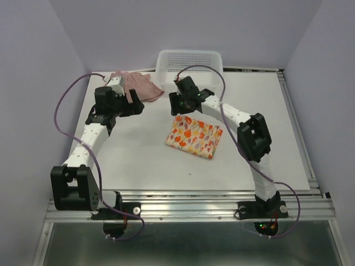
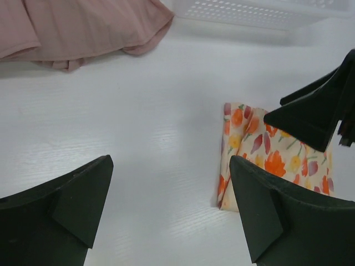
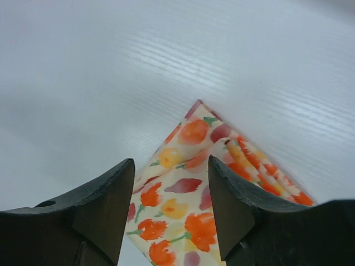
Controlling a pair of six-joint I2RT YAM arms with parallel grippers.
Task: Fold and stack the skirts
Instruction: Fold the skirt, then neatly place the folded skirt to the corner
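Note:
The cream skirt with orange, red and yellow print (image 1: 194,136) lies folded into a flat rectangle at the middle of the table. The dusty pink skirt (image 1: 137,85) lies loosely spread at the back left, beside the basket. My left gripper (image 1: 135,105) hovers just in front of the pink skirt, wide open with only bare table between its fingers (image 2: 170,163). In the left wrist view the pink skirt (image 2: 83,27) is ahead and the printed skirt (image 2: 260,149) to the right. My right gripper (image 1: 177,105) stands open above the printed skirt's far corner (image 3: 191,133), its fingertips (image 3: 125,172) apart and gripping nothing.
A white plastic mesh basket (image 1: 189,62) stands at the back edge, right of the pink skirt. The right arm's dark fingers (image 2: 316,113) show in the left wrist view over the printed skirt. Walls close in the table on three sides.

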